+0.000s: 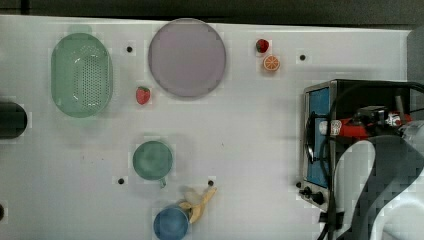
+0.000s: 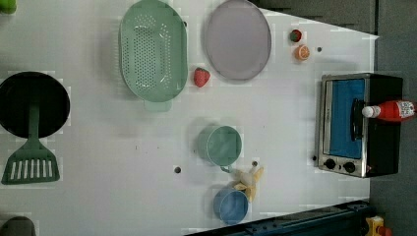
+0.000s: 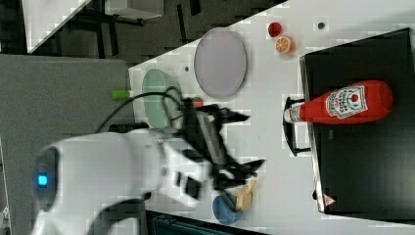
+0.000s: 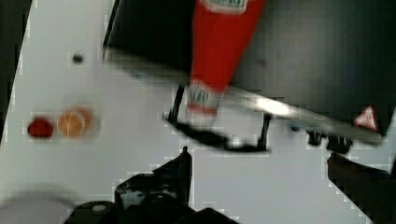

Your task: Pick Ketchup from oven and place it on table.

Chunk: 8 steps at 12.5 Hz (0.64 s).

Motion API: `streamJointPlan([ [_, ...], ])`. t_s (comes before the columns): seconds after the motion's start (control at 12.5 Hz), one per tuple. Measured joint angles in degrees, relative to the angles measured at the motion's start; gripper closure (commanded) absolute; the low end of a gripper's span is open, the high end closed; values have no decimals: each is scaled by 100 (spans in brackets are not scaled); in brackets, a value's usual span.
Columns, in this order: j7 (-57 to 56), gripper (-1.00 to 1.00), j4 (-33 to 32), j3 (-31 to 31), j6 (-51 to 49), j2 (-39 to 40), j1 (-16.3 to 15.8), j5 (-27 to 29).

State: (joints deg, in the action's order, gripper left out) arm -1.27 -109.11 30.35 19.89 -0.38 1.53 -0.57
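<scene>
Black-fingered hand [image 4: 259,156] spread wide, apart from slim glossy ketchup [image 4: 219,42] atop boxy oven [image 4: 303,51].

Ketchup [image 3: 342,104] atop oven [image 3: 367,161], on table [image 1: 240,140]

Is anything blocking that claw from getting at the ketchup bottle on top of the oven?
Nothing visible does. The ketchup lies alone on the oven's black top, cap over the door handle, and the open gripper hangs above the oven.

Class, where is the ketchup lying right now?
The ketchup lies on its side on top of the oven, at the right view's right, its white cap overhanging the front edge above the door handle.
</scene>
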Motion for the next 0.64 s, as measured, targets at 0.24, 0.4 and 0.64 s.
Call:
streamJointPlan([
  [0.24, 0, -100, 17, 252, 463, 262, 49, 73],
  [0.4, 0, -100, 353, 394, 709, 724, 113, 136],
  [0.64, 0, -100, 750, 652, 864, 1550, 161, 571],
])
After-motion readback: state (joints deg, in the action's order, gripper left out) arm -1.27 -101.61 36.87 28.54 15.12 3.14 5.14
